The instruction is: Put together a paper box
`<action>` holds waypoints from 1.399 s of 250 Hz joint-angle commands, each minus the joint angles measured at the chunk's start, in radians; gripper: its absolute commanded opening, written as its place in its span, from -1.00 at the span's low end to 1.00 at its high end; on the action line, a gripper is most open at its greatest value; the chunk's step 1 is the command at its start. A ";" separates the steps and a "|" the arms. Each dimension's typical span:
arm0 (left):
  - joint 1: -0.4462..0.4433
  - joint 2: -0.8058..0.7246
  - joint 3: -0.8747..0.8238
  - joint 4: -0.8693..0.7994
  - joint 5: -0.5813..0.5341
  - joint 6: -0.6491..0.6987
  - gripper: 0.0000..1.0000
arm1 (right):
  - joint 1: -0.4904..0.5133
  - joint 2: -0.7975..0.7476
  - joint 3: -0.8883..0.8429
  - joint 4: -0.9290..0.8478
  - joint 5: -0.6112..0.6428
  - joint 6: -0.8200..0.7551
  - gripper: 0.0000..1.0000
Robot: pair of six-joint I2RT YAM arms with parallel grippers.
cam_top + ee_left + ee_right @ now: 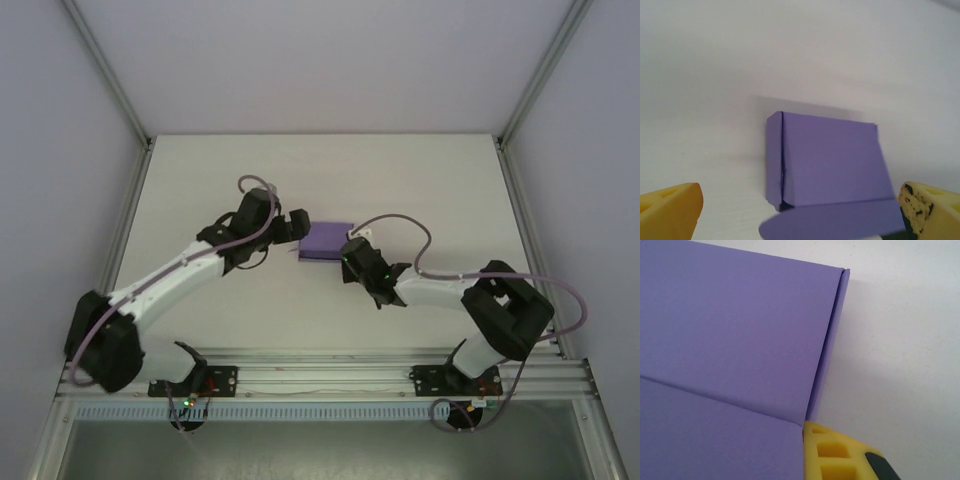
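Purple paper box [328, 241] sits on the white surface [300, 170]. Left claw [298, 226] spreads wide just beside it; right claw [352, 250] is closed at its right edge.

You had no text, label, brand, number or sign to read in any view. The box [830, 160] showed you only plain purple card, with no print on the faces turned to the cameras.
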 commanded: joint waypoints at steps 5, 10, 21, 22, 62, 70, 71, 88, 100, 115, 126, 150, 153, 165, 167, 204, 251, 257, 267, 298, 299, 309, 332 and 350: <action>0.033 0.173 0.099 0.070 0.173 0.058 1.00 | 0.001 0.051 -0.051 -0.064 -0.028 -0.031 -1.00; 0.040 0.203 0.118 0.071 0.195 0.077 1.00 | 0.005 0.049 -0.052 -0.062 -0.029 -0.036 -1.00; 0.056 0.267 0.154 0.071 0.245 0.098 0.99 | 0.004 0.048 -0.054 -0.063 -0.028 -0.044 -1.00; 0.056 0.272 0.157 0.070 0.248 0.098 0.98 | 0.004 0.048 -0.054 -0.063 -0.028 -0.044 -1.00; 0.084 0.423 0.174 0.129 0.414 0.082 0.68 | 0.005 0.053 -0.037 -0.098 -0.012 -0.036 -1.00; 0.083 0.438 0.154 0.155 0.431 0.071 0.61 | 0.005 0.054 -0.037 -0.098 -0.014 -0.033 -1.00; 0.083 0.440 0.152 0.157 0.432 0.069 0.60 | 0.005 0.054 -0.037 -0.098 -0.013 -0.033 -1.00; 0.084 0.467 0.126 0.170 0.431 0.068 0.38 | 0.004 0.051 -0.038 -0.097 -0.019 -0.021 -0.99; 0.085 0.479 0.109 0.175 0.419 0.068 0.25 | 0.004 0.042 -0.033 -0.107 -0.036 -0.015 -0.88; 0.088 0.489 0.090 0.181 0.396 0.071 0.11 | 0.005 0.022 -0.029 -0.133 -0.066 0.000 -0.78; 0.091 0.499 0.079 0.177 0.383 0.077 0.01 | 0.005 -0.005 -0.028 -0.159 -0.101 0.002 -0.57; 0.095 0.521 0.063 0.187 0.389 0.082 -0.03 | 0.005 -0.106 -0.052 -0.206 -0.165 0.023 0.15; 0.095 0.522 0.060 0.187 0.390 0.083 -0.03 | 0.005 -0.123 -0.056 -0.211 -0.174 0.026 0.20; 0.096 0.526 0.050 0.190 0.385 0.086 -0.05 | 0.005 -0.202 -0.080 -0.226 -0.193 0.047 0.35; 0.096 0.526 0.048 0.190 0.383 0.087 -0.05 | 0.004 -0.212 -0.084 -0.229 -0.195 0.050 0.37; 0.096 0.526 0.013 0.203 0.341 0.092 -0.06 | 0.000 -0.388 -0.127 -0.271 -0.277 0.068 0.98; 0.096 0.561 -0.023 0.247 0.335 0.099 -0.23 | -0.074 -0.400 -0.035 -0.310 -0.207 0.175 1.00; 0.096 0.564 -0.023 0.247 0.334 0.103 -0.24 | -0.097 -0.368 -0.015 -0.318 -0.211 0.201 1.00; 0.096 0.566 -0.028 0.251 0.331 0.104 -0.24 | -0.138 -0.330 0.020 -0.330 -0.228 0.250 1.00; 0.096 0.570 -0.063 0.281 0.300 0.110 -0.27 | -0.239 -0.185 0.095 -0.294 -0.347 0.308 1.00; 0.096 0.571 -0.064 0.282 0.299 0.111 -0.27 | -0.241 -0.181 0.098 -0.293 -0.347 0.309 1.00; 0.095 0.577 -0.072 0.288 0.284 0.108 -0.29 | -0.253 -0.134 0.122 -0.283 -0.351 0.317 1.00; 0.096 0.594 -0.077 0.274 0.251 0.105 -0.34 | -0.288 -0.036 0.177 -0.286 -0.413 0.333 0.91; 0.096 0.595 -0.087 0.269 0.241 0.117 -0.34 | -0.307 0.018 0.182 -0.257 -0.480 0.331 0.87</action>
